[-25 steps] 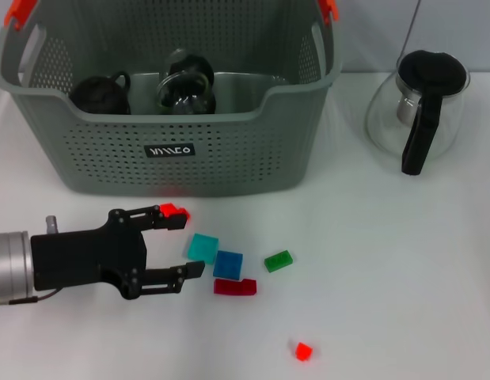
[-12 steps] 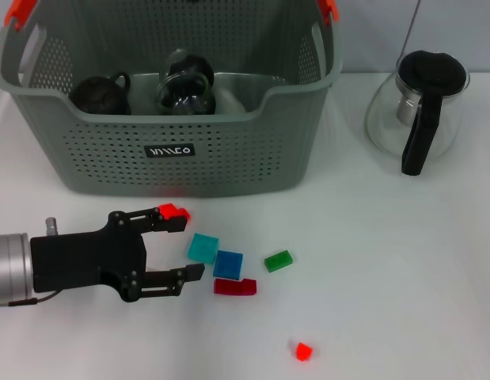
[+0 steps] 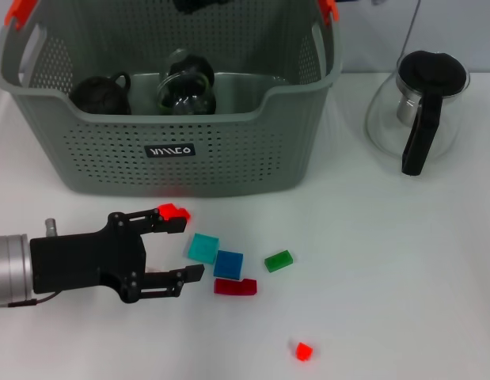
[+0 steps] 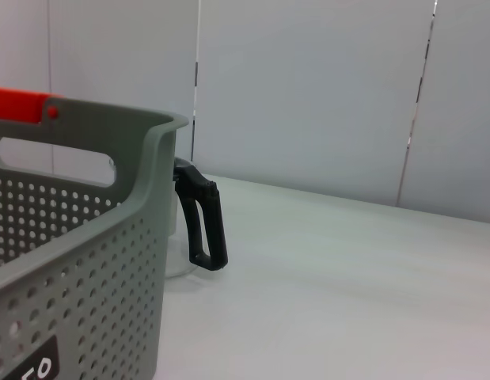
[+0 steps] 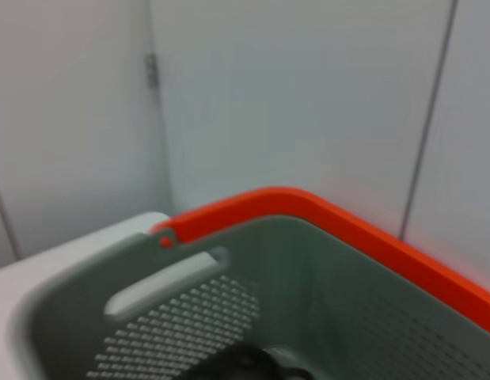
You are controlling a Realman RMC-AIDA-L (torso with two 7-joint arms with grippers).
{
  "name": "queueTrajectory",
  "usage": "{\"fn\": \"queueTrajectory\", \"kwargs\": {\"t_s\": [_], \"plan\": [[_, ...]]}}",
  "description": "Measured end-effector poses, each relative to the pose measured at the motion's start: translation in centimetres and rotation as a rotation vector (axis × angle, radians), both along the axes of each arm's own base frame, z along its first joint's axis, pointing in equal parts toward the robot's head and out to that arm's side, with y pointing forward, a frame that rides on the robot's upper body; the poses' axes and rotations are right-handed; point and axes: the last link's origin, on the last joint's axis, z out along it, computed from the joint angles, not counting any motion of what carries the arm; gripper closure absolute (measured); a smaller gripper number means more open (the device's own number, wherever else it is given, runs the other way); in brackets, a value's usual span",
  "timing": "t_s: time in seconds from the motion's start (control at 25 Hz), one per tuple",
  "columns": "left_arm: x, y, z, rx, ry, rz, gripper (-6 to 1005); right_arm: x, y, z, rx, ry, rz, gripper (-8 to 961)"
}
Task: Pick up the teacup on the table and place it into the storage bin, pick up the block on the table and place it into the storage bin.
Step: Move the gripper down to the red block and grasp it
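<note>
Nearest the robot, a small red piece [image 3: 303, 351] is lying alone on the bench [image 3: 403, 277], well in front of the storage bin [image 3: 169, 150]. The left end effector [image 3: 178, 243] is hovering low in front of the storage bin, spread open and grasping nothing; a bright red block [image 3: 175, 211] is sitting right at its upper fingertip, just below the bin's front wall. Beside the jaws are lying a teal block [image 3: 203, 248], a blue block [image 3: 228, 264], a dark red block [image 3: 235, 286] and a green block [image 3: 278, 260], so six blocks in all are counted on the bench.

The risk, judging from this crowding, is that closing jaws would be nudging the teal neighbour or flicking the red block away, since it is lying at the finger's tip rather than squarely between both.

Inside the bin two dark pieces of teaware [image 3: 102, 93] are resting. One glass pot [image 3: 419, 107] is standing beside the bin. The right end effector is only partly appearing at the top edge of the head view; its wrist camera is looking down over the bin's rim.
</note>
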Motion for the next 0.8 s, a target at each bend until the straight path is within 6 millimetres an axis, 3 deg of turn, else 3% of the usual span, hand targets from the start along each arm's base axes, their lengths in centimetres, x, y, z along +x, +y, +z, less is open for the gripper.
{"fn": "queueTrajectory", "kwargs": {"t_s": [0.16, 0.36, 0.6, 0.8], "plan": [[0.0, 0.0, 0.0, -0.001, 0.000, -0.001, 238, 0.5, -2.1, 1.8, -0.047, 0.061, 0.071, 29], [-0.1, 0.0, 0.0, 0.003, 0.002, 0.003, 238, 2.9, -5.4, 3.3, -0.146, 0.010, 0.150, 36], [-0.2, 0.0, 0.0, 0.010, 0.006, 0.007, 238, 7.0, -9.8, 2.6, -0.355, -0.153, 0.205, 36], [-0.2, 0.0, 0.0, 0.009, 0.007, 0.004, 238, 9.0, -11.6, 0.7, -0.461, -0.334, 0.154, 37]]}}
